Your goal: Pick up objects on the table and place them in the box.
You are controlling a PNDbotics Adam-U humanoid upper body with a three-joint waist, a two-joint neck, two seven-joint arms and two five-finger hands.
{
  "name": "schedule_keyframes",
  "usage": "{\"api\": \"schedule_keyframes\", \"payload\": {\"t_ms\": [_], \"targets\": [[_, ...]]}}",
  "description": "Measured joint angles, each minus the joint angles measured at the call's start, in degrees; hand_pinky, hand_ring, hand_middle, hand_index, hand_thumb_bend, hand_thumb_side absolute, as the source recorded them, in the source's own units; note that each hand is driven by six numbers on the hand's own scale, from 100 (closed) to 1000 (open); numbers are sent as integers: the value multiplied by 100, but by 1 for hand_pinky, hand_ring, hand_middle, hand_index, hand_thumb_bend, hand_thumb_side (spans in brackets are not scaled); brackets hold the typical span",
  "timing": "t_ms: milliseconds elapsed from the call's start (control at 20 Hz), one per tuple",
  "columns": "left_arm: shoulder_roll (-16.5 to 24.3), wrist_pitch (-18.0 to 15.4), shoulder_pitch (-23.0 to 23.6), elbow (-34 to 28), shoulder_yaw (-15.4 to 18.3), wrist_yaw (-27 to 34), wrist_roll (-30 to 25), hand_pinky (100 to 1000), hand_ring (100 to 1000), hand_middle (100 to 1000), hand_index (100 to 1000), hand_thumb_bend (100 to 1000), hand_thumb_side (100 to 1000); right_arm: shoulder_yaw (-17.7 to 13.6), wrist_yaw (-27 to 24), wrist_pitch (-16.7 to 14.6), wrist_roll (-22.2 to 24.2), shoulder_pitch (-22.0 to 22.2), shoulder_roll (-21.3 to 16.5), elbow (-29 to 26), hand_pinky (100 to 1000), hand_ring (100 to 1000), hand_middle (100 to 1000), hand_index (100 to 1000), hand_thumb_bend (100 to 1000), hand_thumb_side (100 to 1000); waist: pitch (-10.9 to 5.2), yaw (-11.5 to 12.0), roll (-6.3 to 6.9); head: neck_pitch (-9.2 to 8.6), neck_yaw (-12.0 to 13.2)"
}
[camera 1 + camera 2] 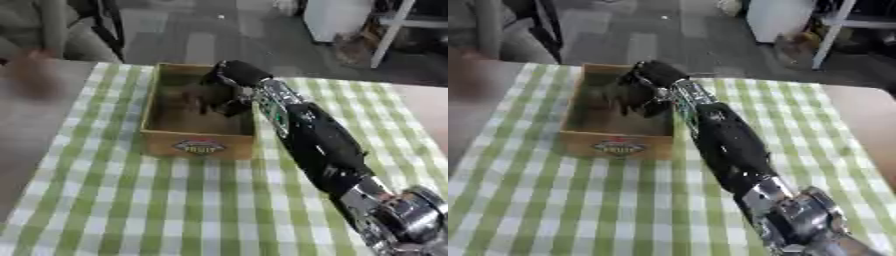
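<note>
A shallow wooden box [199, 145] with a label on its front wall stands on the green-and-white checked cloth [175, 205], at the far middle of the table. My right arm stretches from the lower right corner up to it. My right hand [220, 94], black and blurred, hangs over the box's right half and dips inside its rim. I cannot make out whether it holds anything. A dark shape under the hand inside the box is too blurred to name. No loose object shows on the cloth. My left hand is out of view.
Bare brown tabletop [35, 120] lies left of the cloth and also at the far right [429, 107]. Beyond the table's far edge are grey floor, a white cabinet [337, 17] and a chair.
</note>
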Motion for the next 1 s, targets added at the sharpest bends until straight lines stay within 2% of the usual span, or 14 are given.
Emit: {"api": "schedule_keyframes", "payload": {"t_ms": [50, 150, 250, 500, 600, 700, 850, 1000], "targets": [[0, 0, 0, 0, 0, 0, 0, 473, 512, 419, 444, 592, 330, 0, 25, -1, -1, 6, 2, 10, 600, 633, 570, 751, 221, 216, 0, 0, -1, 0, 0], [0, 3, 0, 0, 0, 0, -3, 472, 511, 419, 444, 593, 330, 10, 71, -37, 27, 23, 22, 53, 630, 672, 612, 787, 230, 275, 4, -27, -1, -3, 0], [0, 7, 0, 0, -1, 0, -7, 472, 511, 419, 443, 592, 331, 39, 96, -148, 127, 60, 50, 110, 676, 732, 684, 831, 262, 374, 16, -41, 4, -13, 0], [-1, 9, 1, 0, -1, 0, -10, 472, 511, 419, 443, 589, 332, 72, 102, -558, 535, 66, 52, 184, 833, 873, 847, 913, 418, 568, 17, -72, 16, -41, 2], [-1, 10, 2, 0, -1, 0, -11, 472, 511, 419, 443, 589, 332, 72, 99, -710, 719, 64, 51, 184, 865, 907, 886, 934, 486, 623, 17, -86, 16, -41, 8], [-1, 10, 2, 0, -1, 0, -11, 472, 511, 419, 443, 590, 332, 69, 63, -827, 909, 60, 44, 182, 881, 923, 901, 942, 508, 647, 17, -97, 16, -42, 14], [-1, 10, 5, 0, -1, -1, -11, 472, 511, 419, 443, 591, 332, 46, -79, -901, 1183, 20, 26, 134, 871, 915, 893, 942, 477, 639, 17, -104, 16, -42, 22], [-1, 10, 9, 0, 0, -1, -11, 472, 511, 419, 443, 591, 332, -38, -321, -852, 1316, 8, -54, -19, 844, 895, 863, 930, 368, 600, 17, -135, 16, -43, 44]]}}
